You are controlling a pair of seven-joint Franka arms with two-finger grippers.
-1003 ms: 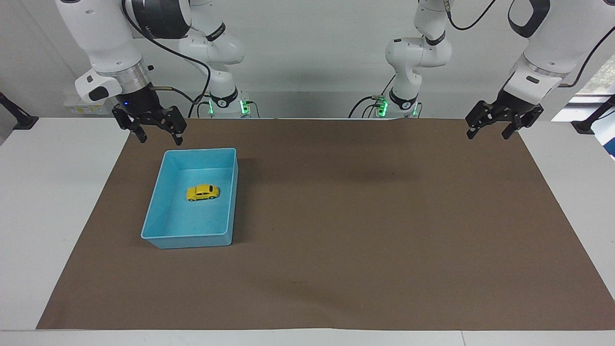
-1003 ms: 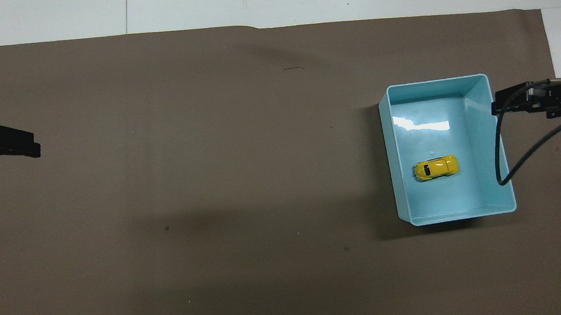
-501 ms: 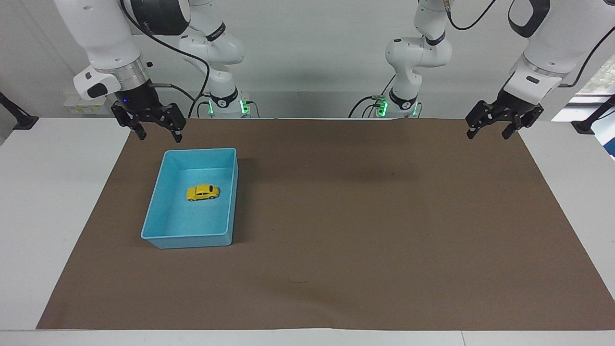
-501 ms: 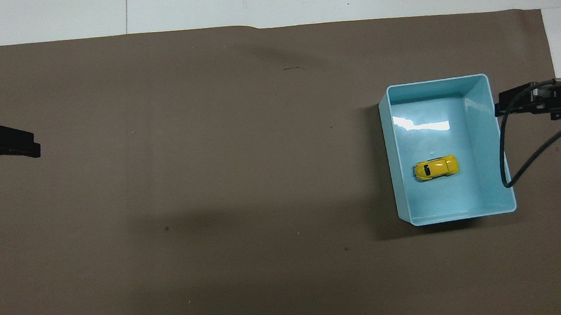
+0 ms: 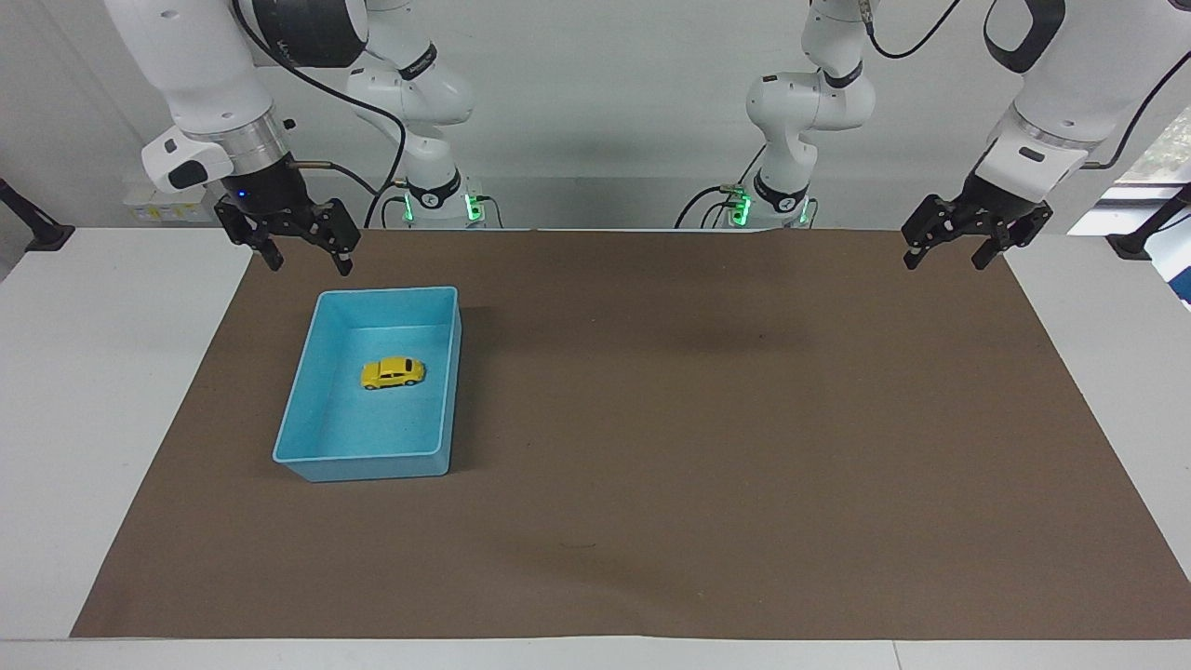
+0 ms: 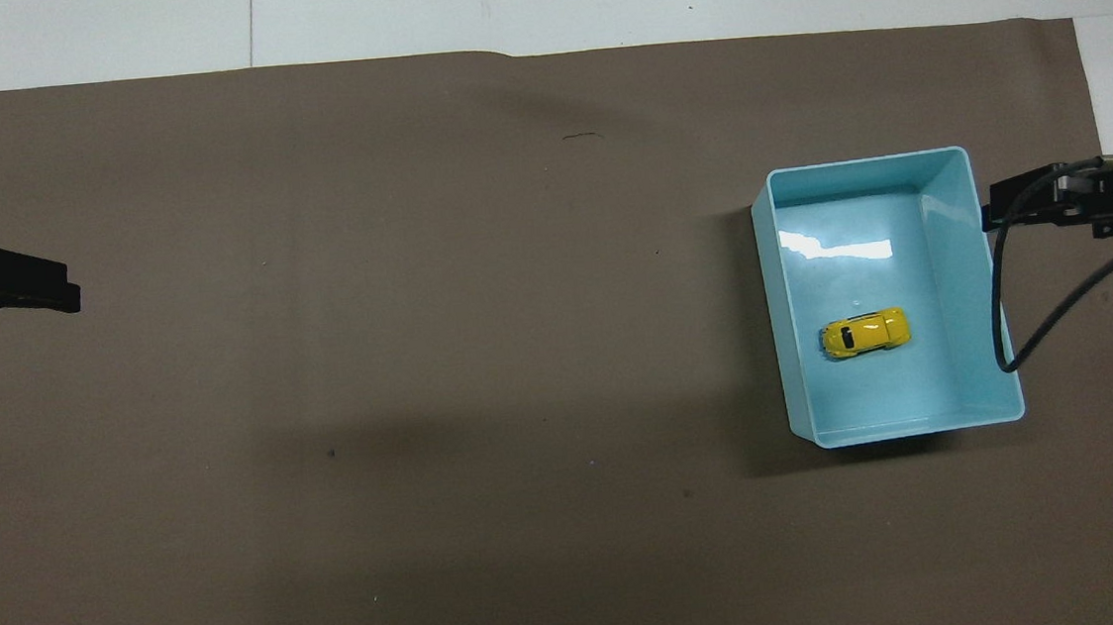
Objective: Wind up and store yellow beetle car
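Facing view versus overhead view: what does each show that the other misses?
Only the facing view shows the arms' bodies and bases, and that the open right gripper and open left gripper hang empty high above the brown mat. Only the overhead view shows the car's roof and the glare on the bin's floor. Both show the yellow beetle car lying in the blue bin.

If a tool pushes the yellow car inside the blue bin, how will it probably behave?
The car stands on its wheels on the bin's smooth, glossy floor, so it would likely roll along its length. It looks small and rigid, probably light. Its rounded body may slip from a loose pinch.
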